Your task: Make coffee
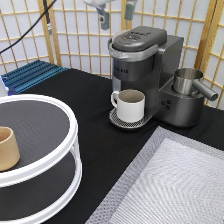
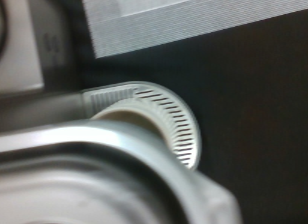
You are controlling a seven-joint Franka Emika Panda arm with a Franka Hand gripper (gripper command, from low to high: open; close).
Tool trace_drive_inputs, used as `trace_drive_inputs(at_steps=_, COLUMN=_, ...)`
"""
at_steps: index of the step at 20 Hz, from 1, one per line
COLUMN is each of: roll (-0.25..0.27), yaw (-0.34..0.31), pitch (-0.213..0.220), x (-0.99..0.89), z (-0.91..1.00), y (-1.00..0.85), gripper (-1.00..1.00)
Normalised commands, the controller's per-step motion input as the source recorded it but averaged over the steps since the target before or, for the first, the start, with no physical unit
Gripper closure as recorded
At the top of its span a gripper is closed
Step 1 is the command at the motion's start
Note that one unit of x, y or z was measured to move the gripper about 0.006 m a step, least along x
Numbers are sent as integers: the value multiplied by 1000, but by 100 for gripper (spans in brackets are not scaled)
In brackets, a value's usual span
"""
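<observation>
The grey coffee machine (image 1: 145,70) stands at the exterior view's top centre with its lid down. A white mug with a handle (image 1: 129,105) sits on the machine's round drip tray (image 1: 120,121) under the spout. My gripper (image 1: 116,14) hangs at the exterior view's top edge, just above the machine's lid, open and holding nothing. The coffee pod is out of view. The wrist view looks down past the machine's silver lid rim (image 2: 98,150) onto the slotted drip tray (image 2: 177,130).
A white two-tier turntable (image 1: 60,165) at the exterior view's left carries a tan handleless cup (image 1: 7,148). A steel milk jug (image 1: 189,82) sits on the machine's right side. A grey woven mat (image 1: 170,185) lies at the bottom right. A blue rack (image 1: 30,75) lies at the left.
</observation>
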Motion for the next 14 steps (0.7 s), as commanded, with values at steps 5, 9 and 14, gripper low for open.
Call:
trace_drive_inputs(at_steps=5, roll=1, yaw=0, pitch=0, x=-235, z=-323, y=-1000, gripper=-100)
trace_drive_inputs(at_steps=9, roll=-17, yaw=0, pitch=-30, x=-261, z=-203, y=-365, gripper=-100)
trace_drive_inputs(at_steps=14, roll=0, yaw=0, pitch=0, x=0, z=0, y=0, gripper=-100)
